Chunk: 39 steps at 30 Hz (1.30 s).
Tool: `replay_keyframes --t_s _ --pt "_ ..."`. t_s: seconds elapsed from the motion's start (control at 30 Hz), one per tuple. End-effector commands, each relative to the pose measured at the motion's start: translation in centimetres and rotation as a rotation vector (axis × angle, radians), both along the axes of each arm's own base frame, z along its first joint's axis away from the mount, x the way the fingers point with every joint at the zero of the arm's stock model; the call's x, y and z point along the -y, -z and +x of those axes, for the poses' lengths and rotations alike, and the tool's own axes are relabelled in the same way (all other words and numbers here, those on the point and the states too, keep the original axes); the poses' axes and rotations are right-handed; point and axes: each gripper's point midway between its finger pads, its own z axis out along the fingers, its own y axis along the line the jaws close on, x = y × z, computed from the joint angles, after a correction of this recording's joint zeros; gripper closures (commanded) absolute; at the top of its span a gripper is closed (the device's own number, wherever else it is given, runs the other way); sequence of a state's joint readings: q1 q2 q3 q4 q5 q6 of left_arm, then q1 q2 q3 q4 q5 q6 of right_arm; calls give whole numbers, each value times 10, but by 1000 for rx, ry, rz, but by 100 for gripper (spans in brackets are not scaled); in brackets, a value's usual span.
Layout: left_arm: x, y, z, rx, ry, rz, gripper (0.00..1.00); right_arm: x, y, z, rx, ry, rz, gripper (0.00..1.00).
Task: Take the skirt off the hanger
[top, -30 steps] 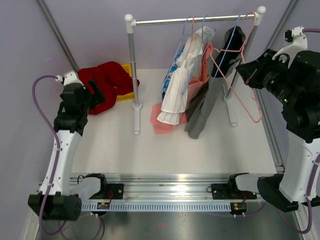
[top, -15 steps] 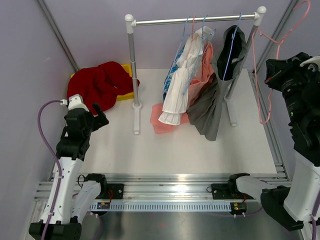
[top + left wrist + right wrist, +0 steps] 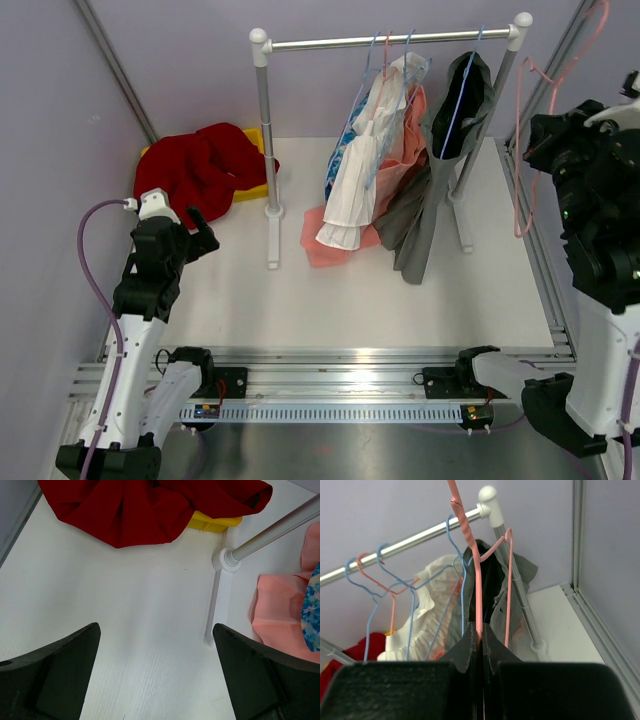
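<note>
White table (image 3: 350, 300) fills mid-frame; at upper right, right gripper (image 3: 479, 630) pinches the pink hanger (image 3: 478, 595); at lower left, left gripper (image 3: 155, 647) gapes wide.

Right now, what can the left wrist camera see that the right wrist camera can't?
Only the left wrist view: a patch of blue flowery fabric, and open left fingers holding nothing. Only the right wrist view: shut right fingers pinching a thin pink wire hanger, with the dark grey skirt hanging behind. Both: the crumpled red cloth and the metal clothes rack.
</note>
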State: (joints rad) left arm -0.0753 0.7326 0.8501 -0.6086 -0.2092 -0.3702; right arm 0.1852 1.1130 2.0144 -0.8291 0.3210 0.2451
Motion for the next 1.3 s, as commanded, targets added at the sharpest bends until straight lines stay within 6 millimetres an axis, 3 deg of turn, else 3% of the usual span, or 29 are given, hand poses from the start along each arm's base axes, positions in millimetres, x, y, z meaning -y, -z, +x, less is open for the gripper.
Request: replay_keyframes --t_s 0.0,0.27,0.43,0.63,0.9,1.1,1.27 --pt "1 -8 2 37 15 13 1 -12 8 36 -18 -31 -30 100" --pt "0 -12 0 49 10 20 1 -20 15 67 -49 -45 -50 100" --pt "-1 -11 1 48 6 24 1 -34 5 56 -39 -126 20 100" --pt "-2 -11 3 45 0 29 1 -46 -2 27 -37 -208 88 100" --pt "-3 -11 3 43 -5 32 1 -53 13 18 -91 -245 135 100" --pt "-3 -12 3 45 -5 32 1 -43 13 20 -83 -193 100 100" --pt "-3 -11 3 43 -3 33 1 -21 -4 30 -28 -78 26 100"
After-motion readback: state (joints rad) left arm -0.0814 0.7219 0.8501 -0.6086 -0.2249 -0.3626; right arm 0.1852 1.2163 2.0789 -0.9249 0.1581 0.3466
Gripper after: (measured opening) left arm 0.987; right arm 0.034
